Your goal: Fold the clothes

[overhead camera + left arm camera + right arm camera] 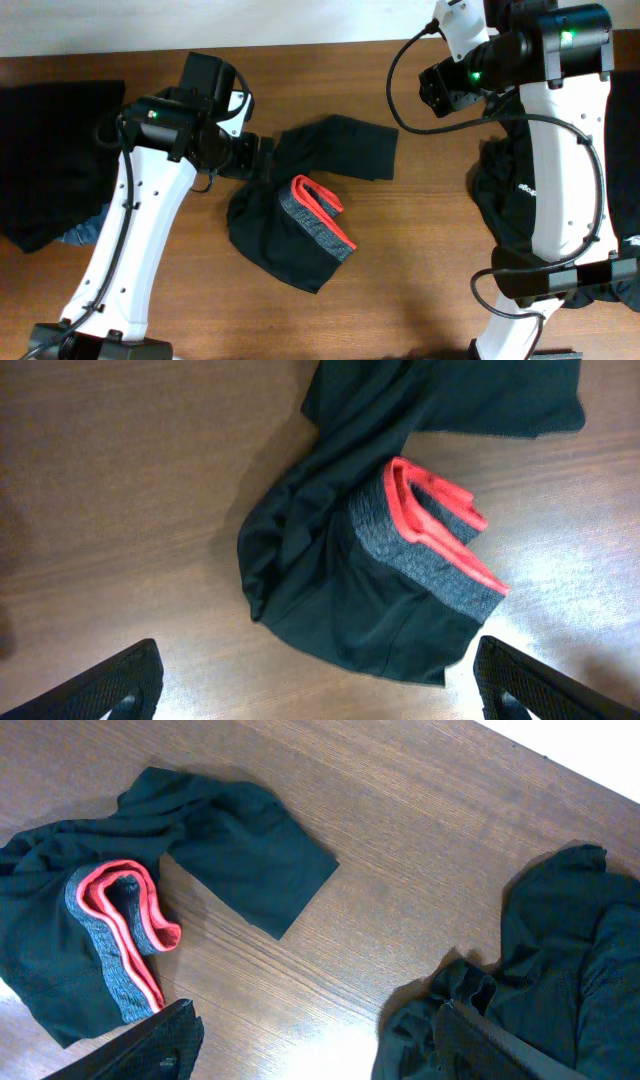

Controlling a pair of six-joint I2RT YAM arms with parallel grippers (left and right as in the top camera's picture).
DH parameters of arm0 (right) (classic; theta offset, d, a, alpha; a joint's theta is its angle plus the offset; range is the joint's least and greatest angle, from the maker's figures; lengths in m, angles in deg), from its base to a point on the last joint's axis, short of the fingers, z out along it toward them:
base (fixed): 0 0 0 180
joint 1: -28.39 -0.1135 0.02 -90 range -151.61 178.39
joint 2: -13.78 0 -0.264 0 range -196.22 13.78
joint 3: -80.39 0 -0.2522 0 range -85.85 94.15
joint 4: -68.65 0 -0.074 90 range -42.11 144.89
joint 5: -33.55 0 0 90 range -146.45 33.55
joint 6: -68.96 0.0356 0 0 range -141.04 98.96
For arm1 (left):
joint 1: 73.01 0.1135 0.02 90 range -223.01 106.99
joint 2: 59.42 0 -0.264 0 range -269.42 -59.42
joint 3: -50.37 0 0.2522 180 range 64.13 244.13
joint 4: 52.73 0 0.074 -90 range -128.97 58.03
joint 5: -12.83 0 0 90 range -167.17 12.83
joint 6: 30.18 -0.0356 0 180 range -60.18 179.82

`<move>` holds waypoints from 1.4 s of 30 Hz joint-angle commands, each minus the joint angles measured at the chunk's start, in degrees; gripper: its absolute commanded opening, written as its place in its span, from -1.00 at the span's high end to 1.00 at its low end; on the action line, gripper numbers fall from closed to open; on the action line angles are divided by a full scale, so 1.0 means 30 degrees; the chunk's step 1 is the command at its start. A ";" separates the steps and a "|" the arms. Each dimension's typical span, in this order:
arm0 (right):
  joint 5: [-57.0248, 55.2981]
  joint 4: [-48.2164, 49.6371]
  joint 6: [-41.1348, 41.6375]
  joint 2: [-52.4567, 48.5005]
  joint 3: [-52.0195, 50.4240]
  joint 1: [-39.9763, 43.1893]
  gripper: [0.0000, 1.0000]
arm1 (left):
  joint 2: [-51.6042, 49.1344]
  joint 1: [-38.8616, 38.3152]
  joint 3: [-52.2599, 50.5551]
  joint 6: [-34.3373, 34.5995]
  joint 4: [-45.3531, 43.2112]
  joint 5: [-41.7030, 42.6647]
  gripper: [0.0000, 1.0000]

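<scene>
Both jaws hang released; trousers point(275, 230) at frame centre lie bunched, so a single-layer pinch risks dragging, not folding, them.

A brown wood-grain table point(420, 270) is seen carrying 3 groups of dark cloth. Near the middle, black trousers point(265, 235) are laid crumpled, with 1 flat end spread towards the far edge. Their red-edged grey waistband point(322, 215) is folded over on top, on the right side. At the left edge a heap of black garments point(45, 160) is spread, and a scrap of blue fabric point(85, 232) is shown at its near side. At the right a second black heap point(505, 205) is bunched, marked with a small white logo point(527, 186). The trousers are set well apart from the right heap, with wood showing between them.
</scene>
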 commanded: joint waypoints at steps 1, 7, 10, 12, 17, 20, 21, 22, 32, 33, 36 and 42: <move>0.0051 0.0022 0.0146 -0.0073 -0.0015 0.0095 -0.60 | -0.0342 0.0000 -0.0066 -0.0291 -0.0415 0.2878 -0.99; 0.0044 0.0146 0.0160 -0.0073 -0.0015 0.0576 -0.60 | -0.1967 -0.0772 -0.0459 0.1807 -0.0554 0.4459 -0.99; 0.0124 0.0168 0.0634 -0.0073 -0.0015 0.1559 -0.61 | -0.3330 -0.1851 -0.1137 0.3905 -0.0896 0.4452 -0.98; 0.0146 0.0175 0.0729 -0.0073 -0.0015 0.2164 -0.66 | -0.4350 -0.2492 -0.1625 0.5428 -0.1282 0.4444 -0.98; 0.1129 0.0306 0.0721 -0.0080 -0.0015 0.3206 -0.68 | -0.6557 -0.3300 -0.2200 0.7089 -0.2506 0.4379 -0.98; 0.1129 0.0306 0.0721 -0.0095 -0.0015 0.3373 -0.68 | -0.7606 -0.3526 -0.2280 0.7628 -0.3082 0.4284 -0.98; 0.1129 0.0321 0.0721 -0.0095 -0.0022 0.3468 -0.69 | -0.8225 -0.3548 -0.2280 0.8131 -0.3796 0.3993 -0.98; 0.1129 0.0321 0.0714 -0.0095 -0.0022 0.3468 -0.70 | -0.8517 -0.3548 -0.2280 0.8553 -0.4357 0.3359 -0.99; 0.1122 0.0335 0.0714 -0.0109 -0.0146 0.3468 -0.70 | -0.9610 -0.3614 -0.2317 0.9158 -0.5355 0.1173 -0.86; 0.1122 0.0335 0.0714 -0.0109 -0.0146 0.3468 -0.70 | -0.9610 -0.3614 -0.2317 0.9158 -0.5333 0.1115 -0.79; 0.1122 0.0350 0.0714 -0.0109 -0.0146 0.3468 -0.70 | -0.9610 -0.3614 -0.2317 0.9151 -0.5333 0.1122 -0.42; 0.1122 0.0357 0.0714 -0.0109 -0.0146 0.3468 -0.70 | -0.9610 -0.3614 -0.2317 0.9143 -0.5173 0.0940 0.65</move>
